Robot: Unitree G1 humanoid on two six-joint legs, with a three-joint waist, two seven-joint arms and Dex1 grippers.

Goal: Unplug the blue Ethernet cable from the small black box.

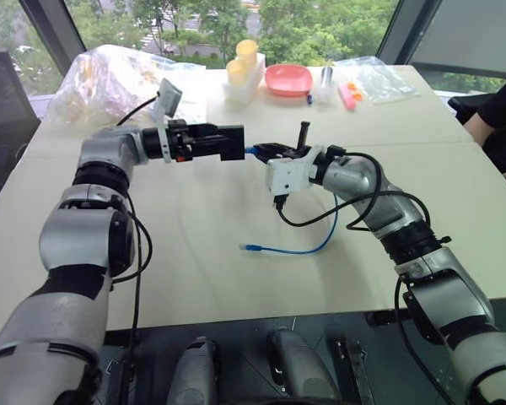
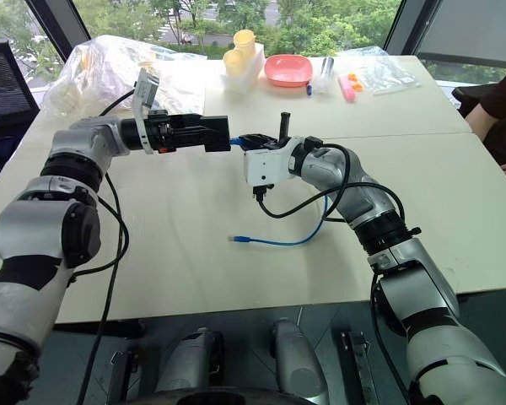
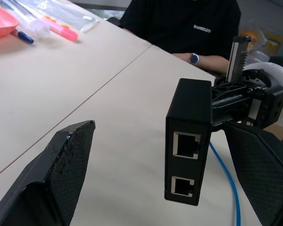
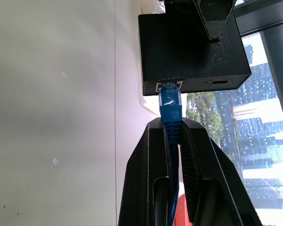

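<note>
A: Where do the arms sit against the small black box [image 4: 193, 44]?

B: Both reach level above the worktop [image 1: 194, 245]. The left end effector [image 1: 233, 143] comes in from one side, fingers [image 3: 61, 174] spread wide around the box.

A: The other arm?

B: The right end effector [image 4: 174, 141] meets the box from the opposite side, fingers pinched together on the blue Ethernet cable [image 4: 170, 106] just behind its plug.

One blue Ethernet cable [image 1: 308, 247], one small black box [image 3: 188, 141]
</note>
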